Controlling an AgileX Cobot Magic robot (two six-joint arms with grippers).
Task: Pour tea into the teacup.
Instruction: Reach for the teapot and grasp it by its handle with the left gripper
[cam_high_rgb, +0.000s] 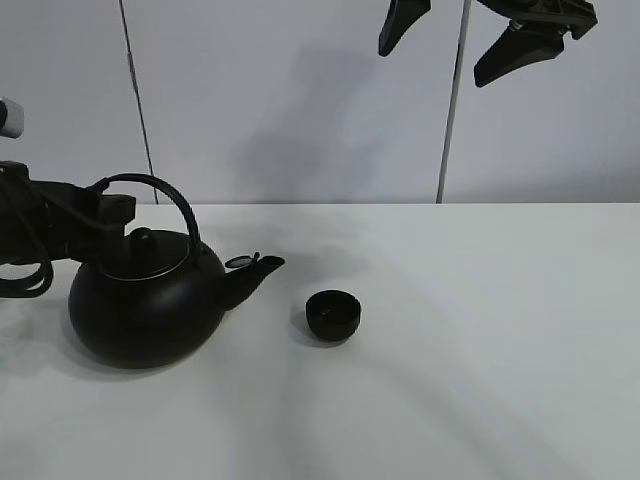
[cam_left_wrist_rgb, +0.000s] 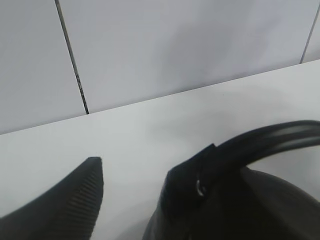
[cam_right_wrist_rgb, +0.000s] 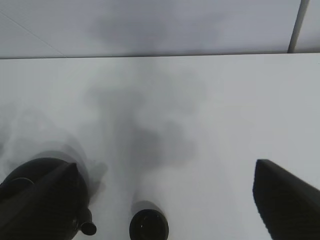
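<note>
The black kettle (cam_high_rgb: 145, 305) stands on the left of the white table, its spout (cam_high_rgb: 250, 272) pointing right toward the teacup (cam_high_rgb: 332, 314). The teacup is small, black and upright, a short gap beyond the spout. My left gripper (cam_high_rgb: 112, 212) sits at the left foot of the arched handle (cam_high_rgb: 165, 195). In the left wrist view, one ribbed finger (cam_left_wrist_rgb: 65, 205) stands apart from the handle (cam_left_wrist_rgb: 270, 140), with bare table between them; the other finger is hidden. My right gripper (cam_high_rgb: 455, 45) hangs high above the table, open and empty. From up there I see the teacup (cam_right_wrist_rgb: 148, 226) and the spout (cam_right_wrist_rgb: 86, 225).
A white panelled wall (cam_high_rgb: 300, 100) closes off the back of the table (cam_high_rgb: 480, 350). The left arm's cable hangs in a loop above the table beside the kettle.
</note>
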